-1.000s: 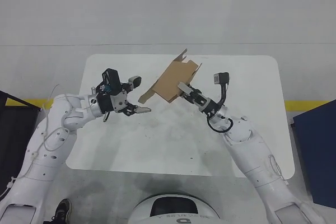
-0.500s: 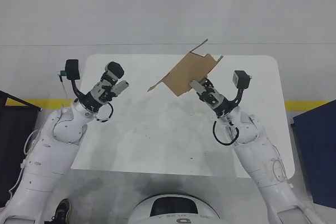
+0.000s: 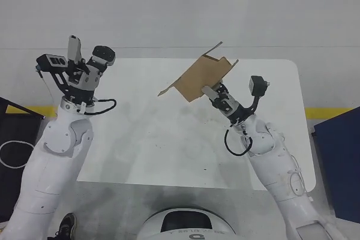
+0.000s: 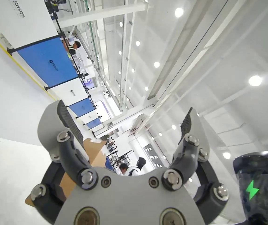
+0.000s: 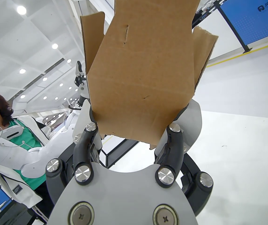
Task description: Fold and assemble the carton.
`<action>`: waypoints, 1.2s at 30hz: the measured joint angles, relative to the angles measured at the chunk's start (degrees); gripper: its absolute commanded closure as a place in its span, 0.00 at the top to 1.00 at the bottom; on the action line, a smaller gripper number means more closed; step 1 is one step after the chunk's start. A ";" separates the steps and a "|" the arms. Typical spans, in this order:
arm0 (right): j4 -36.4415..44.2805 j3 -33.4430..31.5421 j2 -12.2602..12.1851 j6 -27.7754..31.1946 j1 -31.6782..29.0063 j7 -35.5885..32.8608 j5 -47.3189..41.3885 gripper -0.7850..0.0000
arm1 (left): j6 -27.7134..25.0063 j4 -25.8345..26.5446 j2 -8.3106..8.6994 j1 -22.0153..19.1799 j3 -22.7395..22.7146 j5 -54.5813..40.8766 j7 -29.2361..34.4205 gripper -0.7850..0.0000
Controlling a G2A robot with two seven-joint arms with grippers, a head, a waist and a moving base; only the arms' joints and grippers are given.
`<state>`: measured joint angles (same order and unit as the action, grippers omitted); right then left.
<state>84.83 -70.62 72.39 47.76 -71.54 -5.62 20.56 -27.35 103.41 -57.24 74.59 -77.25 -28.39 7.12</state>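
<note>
Table far edge, carton in right tool

Upper carton edge cropped; right fingers partly behind it

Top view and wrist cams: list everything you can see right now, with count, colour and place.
carton: 1, brown, held tilted above the table's far edge, flaps loose
table: 1, white, in front of the robot
floor line: 1, yellow, on the floor beside the table
panels: several, blue, standing on the floor away from the table
right gripper: 1, grey and black, shut on the carton's near edge
left gripper: 1, grey and black, open, raised by the table's far left corner, holding nothing
</note>
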 measured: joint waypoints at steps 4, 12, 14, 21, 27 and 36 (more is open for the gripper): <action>0.00 0.00 0.00 0.00 0.00 0.00 0.00 0.48 | 0.00 0.00 0.00 0.00 0.00 0.51 -0.05 1.00; 0.00 0.00 0.00 0.00 0.00 0.00 0.00 0.47 | -11.43 -2.99 0.51 -0.90 -0.87 17.38 7.20 1.00; 0.00 0.00 0.00 0.00 0.00 0.00 0.00 0.47 | -16.68 -4.21 0.58 -1.47 -0.63 25.69 9.90 1.00; 0.00 0.00 0.00 0.00 0.00 0.00 0.00 0.48 | -30.89 -1.46 1.00 -5.47 -2.03 53.88 15.66 1.00; 0.00 0.00 0.00 0.00 0.00 0.00 0.00 0.47 | -30.65 6.37 2.10 -7.19 0.69 84.46 1.93 1.00; 0.00 0.00 0.00 0.00 0.00 0.00 0.00 0.47 | -30.49 1.10 1.81 -6.33 0.97 84.92 -16.94 1.00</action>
<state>84.83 -70.62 72.39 47.76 -71.54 -5.62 20.56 -57.84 104.51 -55.42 68.26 -76.28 56.53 -9.82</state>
